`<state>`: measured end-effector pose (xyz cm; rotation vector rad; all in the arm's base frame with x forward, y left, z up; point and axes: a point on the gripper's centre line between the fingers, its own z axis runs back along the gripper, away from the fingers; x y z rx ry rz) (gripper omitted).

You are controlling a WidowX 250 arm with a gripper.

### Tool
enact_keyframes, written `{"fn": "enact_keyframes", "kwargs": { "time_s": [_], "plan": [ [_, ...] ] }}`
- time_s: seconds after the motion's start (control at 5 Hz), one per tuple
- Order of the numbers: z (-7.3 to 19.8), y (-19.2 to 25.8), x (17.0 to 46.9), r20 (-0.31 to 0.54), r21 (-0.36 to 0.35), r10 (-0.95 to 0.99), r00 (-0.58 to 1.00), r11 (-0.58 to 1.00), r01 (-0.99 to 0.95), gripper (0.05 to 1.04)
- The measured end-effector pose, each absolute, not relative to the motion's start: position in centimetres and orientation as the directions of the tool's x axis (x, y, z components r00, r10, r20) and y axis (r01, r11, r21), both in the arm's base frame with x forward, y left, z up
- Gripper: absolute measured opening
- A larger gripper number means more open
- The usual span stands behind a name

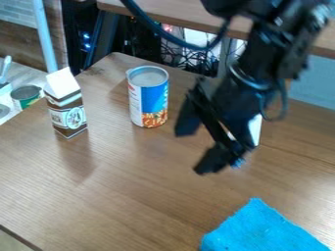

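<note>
On the counter (118, 196), a carton (67, 109) stands left of an upright can (148, 98). Right of the can, the tool (200, 146) hangs with fingers spread apart, partly hiding a white object (256, 128). A blue cloth (262, 230) lies nearest the camera.

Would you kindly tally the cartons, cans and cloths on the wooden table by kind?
Carton: 1
Can: 1
Cloth: 1
Total: 3
A white thing behind the arm is too hidden to sort, so I left it out.
</note>
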<state>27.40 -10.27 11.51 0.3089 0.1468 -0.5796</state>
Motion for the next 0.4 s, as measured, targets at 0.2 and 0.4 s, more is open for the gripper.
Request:
{"fn": "enact_keyframes", "kwargs": {
  "time_s": [0.2, 0.4],
  "plan": [
    [10.6, -12.8, 27.9, -0.118, 0.238, -0.515, 0.849, 0.815, 0.528, 1.001],
    [10.2, -14.7, 27.8, -0.070, 0.208, -0.547, 0.834, 0.810, 0.549, 1.001]
  ]
}}
